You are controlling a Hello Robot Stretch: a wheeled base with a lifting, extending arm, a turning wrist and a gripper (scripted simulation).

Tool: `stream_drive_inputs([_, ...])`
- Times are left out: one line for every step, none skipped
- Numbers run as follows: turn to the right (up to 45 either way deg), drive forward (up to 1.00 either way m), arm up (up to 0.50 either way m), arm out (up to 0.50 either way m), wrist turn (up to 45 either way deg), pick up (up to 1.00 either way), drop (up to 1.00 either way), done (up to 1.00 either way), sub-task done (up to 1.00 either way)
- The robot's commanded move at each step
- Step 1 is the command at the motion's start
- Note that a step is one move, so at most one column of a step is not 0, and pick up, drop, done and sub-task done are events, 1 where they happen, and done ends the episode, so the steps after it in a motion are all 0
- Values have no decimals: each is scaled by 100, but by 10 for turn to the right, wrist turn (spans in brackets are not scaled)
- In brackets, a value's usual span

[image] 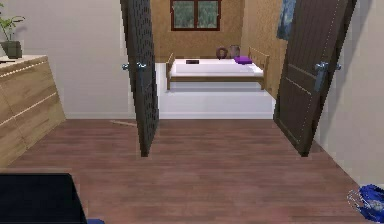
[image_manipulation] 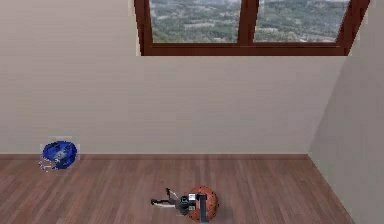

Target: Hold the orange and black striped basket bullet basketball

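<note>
Dark gripper (image_manipulation: 163, 203) sits low in the arm side view, just above the wood floor (image_manipulation: 90, 190), pointing toward that view's left, with a white marker square (image_manipulation: 190, 200) on the wrist right behind it. Grip state: can't tell. The basketball (image_manipulation: 208, 196), a round orange blob with dark bands, is right at the wrist, just right of the marker square and partly behind the dark hardware. Can't tell if it rests on the floor or hangs clear, so can't tell whether the gripper holds anything, or even touches it. Farther out, a blue rounded object (image_manipulation: 59, 153) lies on the floor at the foot of the plain beige wall (image_manipulation: 200, 100), well apart from the gripper, toward the view's left. A wood-framed window (image_manipulation: 245, 25) tops that wall, with an outdoor landscape behind the glass. Forward view: the same wood flooring runs to two dark doors, left door (image: 140, 75) and right door (image: 312, 75), both swung open. Between them is a bed (image: 215, 72) with a white mattress and a purple pillow (image: 243, 61), with a second window (image: 195, 13) above it. A light wood dresser (image: 25, 105) stands at the view's left with a potted plant (image: 10, 35) on top. A dark block (image: 40, 198) is at bottom left, and a blue thing (image: 366, 200) at the bottom right edge.
</note>
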Motion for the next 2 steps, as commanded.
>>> stream_drive_inputs([0,0,0,0,450,0,0,0,0])
stream_drive_inputs([0,0,0,0,270,0,0,0,0])
